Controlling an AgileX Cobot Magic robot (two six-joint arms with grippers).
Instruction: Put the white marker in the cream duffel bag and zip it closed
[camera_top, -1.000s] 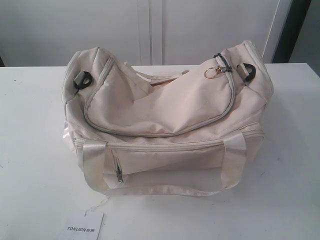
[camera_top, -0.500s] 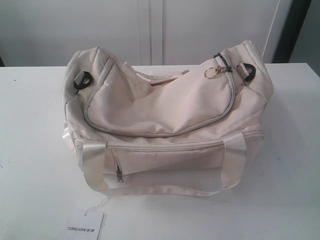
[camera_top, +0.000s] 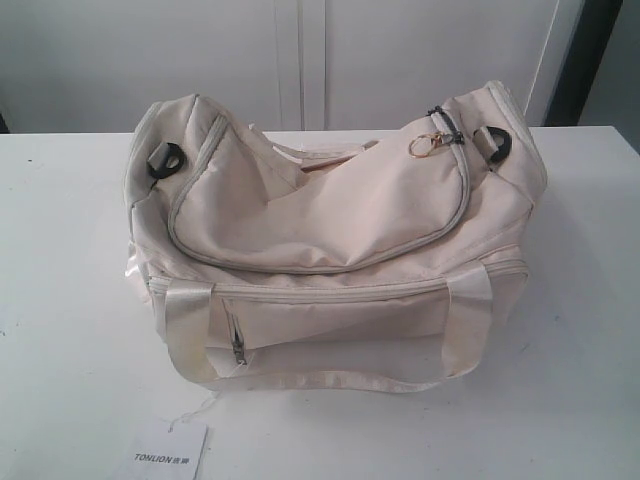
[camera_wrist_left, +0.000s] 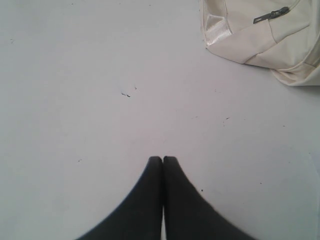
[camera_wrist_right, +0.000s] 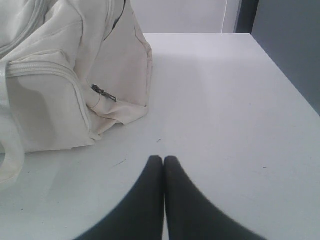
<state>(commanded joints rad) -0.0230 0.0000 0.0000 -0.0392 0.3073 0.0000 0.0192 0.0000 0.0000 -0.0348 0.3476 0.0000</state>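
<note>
Right wrist: bag (camera_wrist_right: 60, 90) near gripper (camera_wrist_right: 163, 159) (pinched)

Cream duffel bag (camera_top: 330, 235) sitting on counter (camera_top: 70, 300), top zipper looking shut, gold keyring pull (camera_top: 424, 143) lying at one end; near right end effector (camera_wrist_right: 164, 158), farther from left end effector (camera_wrist_left: 163, 159).

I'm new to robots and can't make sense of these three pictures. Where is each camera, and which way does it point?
Exterior: off the arms, above the table, looking down at the bag; no robot part shows.
Left wrist: on the left arm, facing the tabletop; shut left pincer shows.
Right wrist: on the right arm, facing the bag's end; shut right pincer shows.
Shared: all three show the bag.
</note>
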